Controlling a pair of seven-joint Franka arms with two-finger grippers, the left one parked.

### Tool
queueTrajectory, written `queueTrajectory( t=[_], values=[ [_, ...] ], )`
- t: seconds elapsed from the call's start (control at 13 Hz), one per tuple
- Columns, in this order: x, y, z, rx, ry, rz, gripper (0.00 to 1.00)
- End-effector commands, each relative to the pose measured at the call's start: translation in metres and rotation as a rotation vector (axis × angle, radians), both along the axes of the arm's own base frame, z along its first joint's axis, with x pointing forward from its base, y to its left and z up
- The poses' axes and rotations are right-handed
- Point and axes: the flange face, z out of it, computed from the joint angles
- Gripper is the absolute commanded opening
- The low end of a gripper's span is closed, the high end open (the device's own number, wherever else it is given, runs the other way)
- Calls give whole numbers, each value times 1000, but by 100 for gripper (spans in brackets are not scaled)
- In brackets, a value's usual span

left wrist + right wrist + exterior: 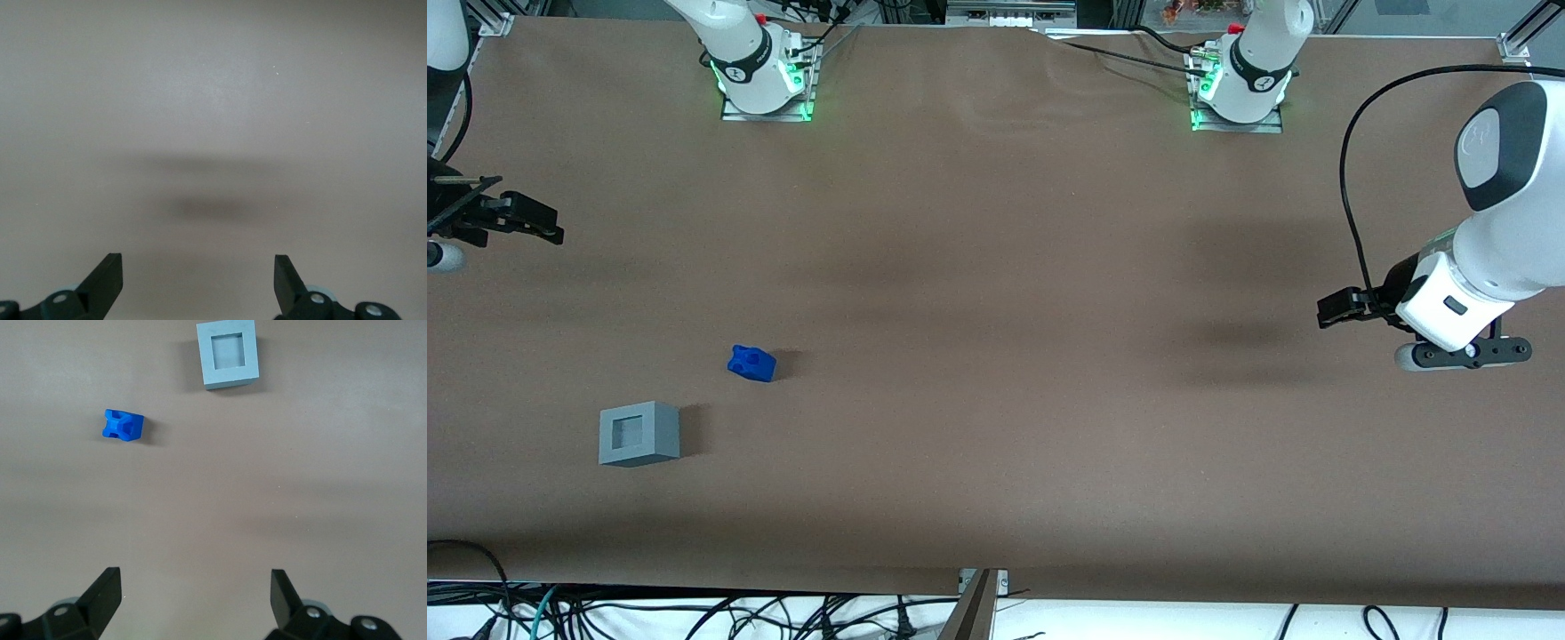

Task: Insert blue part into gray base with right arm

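Note:
The blue part (751,364) lies on the brown table, apart from the gray base (639,433), which stands upright nearer the front camera with its square recess facing up. My right gripper (547,227) hangs above the table at the working arm's end, farther from the front camera than both objects. The right wrist view shows the gripper (195,587) open with nothing between its fingers. In that view the blue part (123,426) and the gray base (227,353) both rest on the table well ahead of the fingertips, a short gap between them.
Two arm mounts (763,76) (1240,84) with green lights stand at the table edge farthest from the front camera. The parked arm (1476,267) hangs over its own end of the table. Cables (694,613) lie below the near edge.

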Motion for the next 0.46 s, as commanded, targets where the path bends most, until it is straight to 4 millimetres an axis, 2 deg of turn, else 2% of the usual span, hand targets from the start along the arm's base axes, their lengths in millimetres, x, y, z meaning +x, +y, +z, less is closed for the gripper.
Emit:
queueTrajectory(
  t=[0.0, 0.39],
  values=[
    [0, -1, 2, -13, -8, -12, 99],
    [3, -2, 5, -14, -14, -9, 99]
  ],
)
